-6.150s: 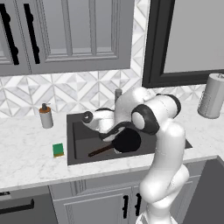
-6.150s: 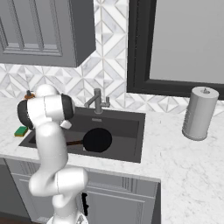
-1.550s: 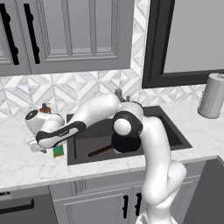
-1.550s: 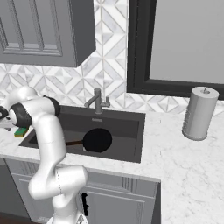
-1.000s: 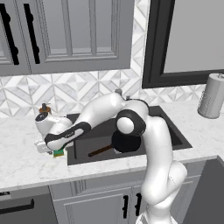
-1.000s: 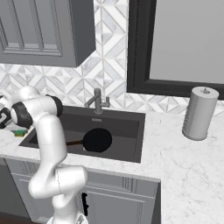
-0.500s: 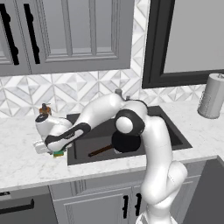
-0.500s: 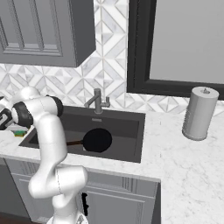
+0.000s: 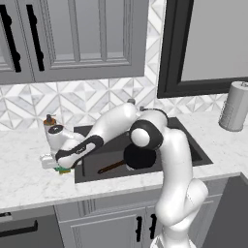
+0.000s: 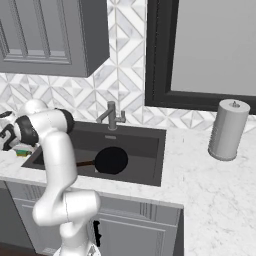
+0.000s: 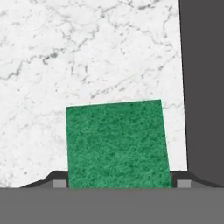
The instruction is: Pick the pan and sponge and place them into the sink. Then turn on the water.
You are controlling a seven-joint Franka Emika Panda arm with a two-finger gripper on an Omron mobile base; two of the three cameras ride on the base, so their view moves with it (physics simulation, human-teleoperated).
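The green sponge (image 11: 117,144) lies on the white marble counter just left of the sink (image 9: 193,151), and its edge peeks out under the hand (image 9: 63,170) (image 10: 22,151). My gripper (image 11: 118,183) is down over it, its two tips set against the sponge's opposite sides, shut on it. From the base cameras the gripper (image 9: 59,164) (image 10: 14,144) sits low on the counter by the basin's left rim. The black pan (image 9: 139,158) (image 10: 111,161) rests flat inside the sink (image 10: 150,146), handle pointing left.
A grey faucet (image 10: 111,117) stands behind the basin; no water runs from it. The soap dispenser (image 9: 48,121) is close behind the hand. A paper towel roll (image 9: 235,105) (image 10: 227,130) stands on the right counter. Upper cabinets hang above.
The hand has dropped the last bit onto the sponge and its jaws have narrowed against the sponge's sides. The pan has stayed in the sink.
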